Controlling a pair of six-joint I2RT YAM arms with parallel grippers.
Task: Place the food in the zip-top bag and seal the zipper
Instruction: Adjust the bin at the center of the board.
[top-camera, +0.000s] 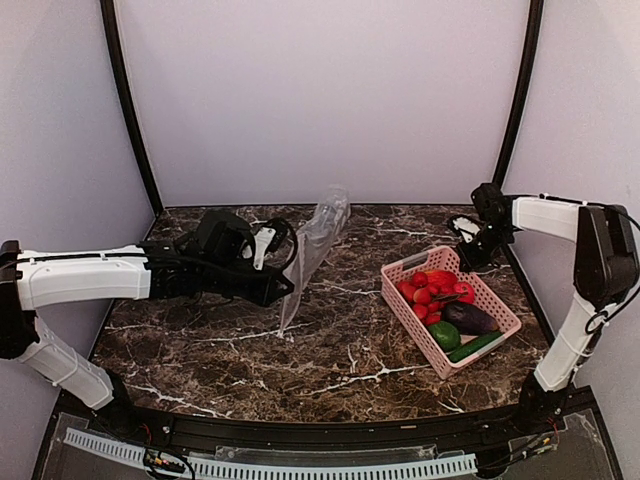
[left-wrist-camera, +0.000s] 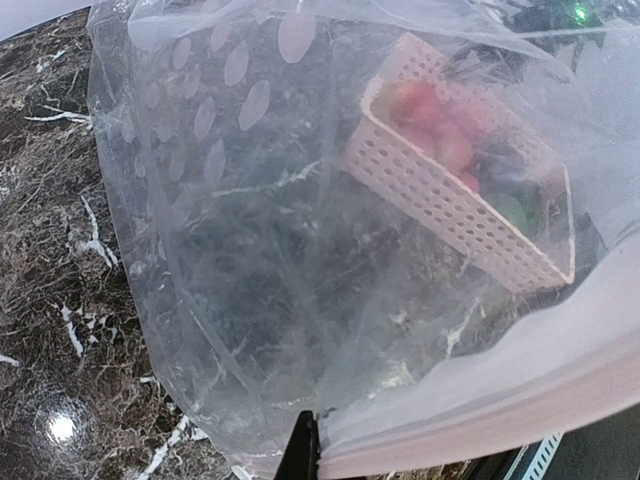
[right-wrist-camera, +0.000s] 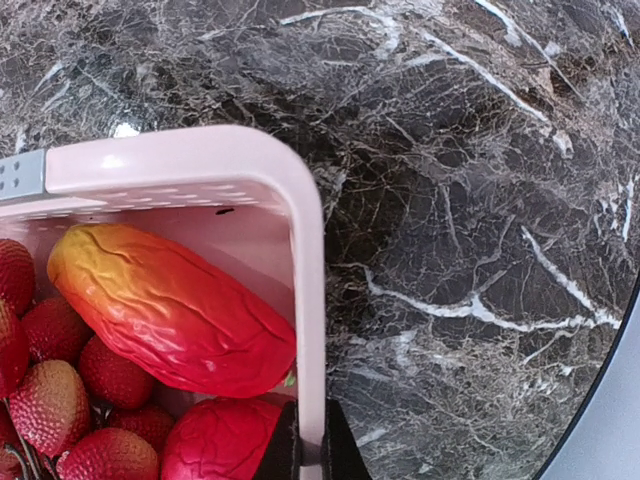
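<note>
The zip-top bag (top-camera: 312, 245) hangs upright over the middle of the table, clear with whitish dots. My left gripper (top-camera: 282, 288) is shut on its zipper edge. In the left wrist view the bag (left-wrist-camera: 250, 250) fills the frame, its pale pink zipper (left-wrist-camera: 500, 410) runs from my gripper (left-wrist-camera: 316, 458) to the right. The food lies in a pink basket (top-camera: 406, 314): red pieces (top-camera: 435, 288), a purple eggplant (top-camera: 470, 318), green pieces (top-camera: 446, 336). My right gripper (top-camera: 466, 256) is shut on the basket's far rim (right-wrist-camera: 200, 160). My right gripper (right-wrist-camera: 311, 452) sits next to an orange-red oval (right-wrist-camera: 170, 310).
The dark marble table (top-camera: 340, 360) is walled by pale panels with black posts at the back corners. The basket shows through the bag in the left wrist view (left-wrist-camera: 440, 190). Several red lychees (right-wrist-camera: 50, 400) lie in the basket's corner.
</note>
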